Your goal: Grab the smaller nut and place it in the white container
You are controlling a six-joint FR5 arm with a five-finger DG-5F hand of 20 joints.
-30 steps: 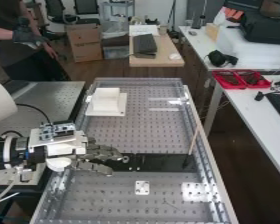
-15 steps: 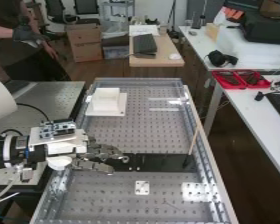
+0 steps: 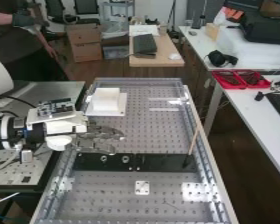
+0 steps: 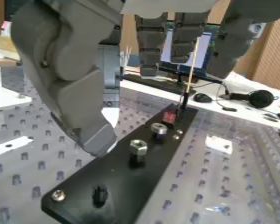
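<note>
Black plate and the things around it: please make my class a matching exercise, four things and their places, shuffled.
Places are as seen in the high view.

1. Nuts
2. Rod
3. White container
4. Headphones

A. On the desk
B. On the left half of the black plate
C. On a white base
D. Standing at the plate's right end

Pairs: 1-B, 2-D, 3-C, 4-A

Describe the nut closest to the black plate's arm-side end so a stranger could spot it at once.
Across the perforated bench lies a long black plate. Towards its arm-side end sits a shiny metal hex nut. In the high view it looks smaller than the other nut, which sits nearer the thin wooden stick.
</note>
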